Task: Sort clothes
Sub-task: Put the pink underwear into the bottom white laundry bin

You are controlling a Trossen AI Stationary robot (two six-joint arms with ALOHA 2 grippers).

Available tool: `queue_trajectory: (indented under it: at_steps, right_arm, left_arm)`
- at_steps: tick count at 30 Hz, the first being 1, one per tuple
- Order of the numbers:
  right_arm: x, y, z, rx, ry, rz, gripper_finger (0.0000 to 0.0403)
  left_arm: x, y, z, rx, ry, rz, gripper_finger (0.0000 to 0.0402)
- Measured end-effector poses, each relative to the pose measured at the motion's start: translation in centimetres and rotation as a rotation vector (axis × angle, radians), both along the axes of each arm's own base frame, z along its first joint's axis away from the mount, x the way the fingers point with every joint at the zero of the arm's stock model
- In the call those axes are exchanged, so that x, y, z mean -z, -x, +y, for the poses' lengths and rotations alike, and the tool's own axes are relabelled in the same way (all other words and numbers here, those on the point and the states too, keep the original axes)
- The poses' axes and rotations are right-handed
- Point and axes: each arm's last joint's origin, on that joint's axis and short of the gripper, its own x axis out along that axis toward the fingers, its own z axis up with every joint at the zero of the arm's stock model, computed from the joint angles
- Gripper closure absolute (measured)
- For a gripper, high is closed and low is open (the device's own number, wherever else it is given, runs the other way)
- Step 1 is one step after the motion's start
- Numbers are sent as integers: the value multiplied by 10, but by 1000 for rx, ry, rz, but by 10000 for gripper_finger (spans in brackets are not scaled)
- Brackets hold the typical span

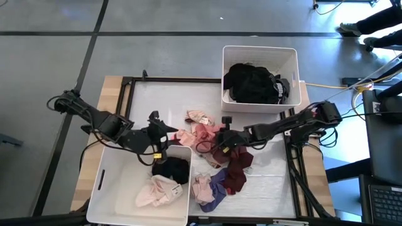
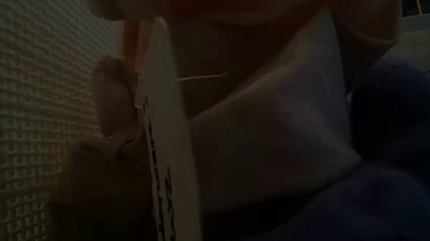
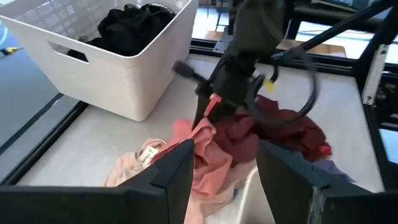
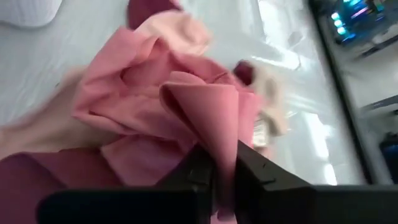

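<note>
The right gripper (image 1: pixel 217 145) is down at the middle of the table, its fingers (image 4: pixel 261 171) pressed together on a fold of a pink garment (image 4: pixel 205 109), as the right wrist view shows. That pink garment (image 1: pixel 202 133) lies at the far left of a loose pile on the white table top (image 1: pixel 157 103). A maroon garment (image 1: pixel 237 168) lies just right of it and nearer, and a purple piece (image 1: pixel 215 191) with a pale pink sock (image 1: pixel 201 183) sits at the near edge. The left gripper (image 1: pixel 164 129) hovers just left of the pile with its fingers (image 3: pixel 171 171) spread and nothing between them, above the far rim of the near-left white bin (image 1: pixel 107 182). That bin holds a black garment (image 1: pixel 171 168) and a light pink one (image 1: pixel 157 191). The far-right white bin (image 1: pixel 229 59) holds a heap of black clothes (image 1: pixel 254 83). In the low view only pale cloth (image 2: pixel 287 125) with a white tag close up, a dark purple cloth and a bin wall (image 2: pixel 12 129) can be made out.
</note>
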Motion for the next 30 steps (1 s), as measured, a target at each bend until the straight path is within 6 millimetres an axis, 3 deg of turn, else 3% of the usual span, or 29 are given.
queue_trajectory:
  at_steps: [5, 14, 19, 30]
  right_arm:
    - [-36, 5, -2, -14, 45, -81, 392]
    - [-96, 6, -2, -57, 89, -249, 371]
    - [-110, 3, -1, -81, 85, -286, 389]
    - [-113, 2, 0, -104, 73, -299, 383]
  left_arm:
    - [4, -7, 5, -23, -21, 19, 239]
    - [12, -33, 7, -20, -94, 10, 239]
    - [16, -52, 10, -17, -153, -11, 239]
    - [39, -88, 25, -65, -222, 27, 239]
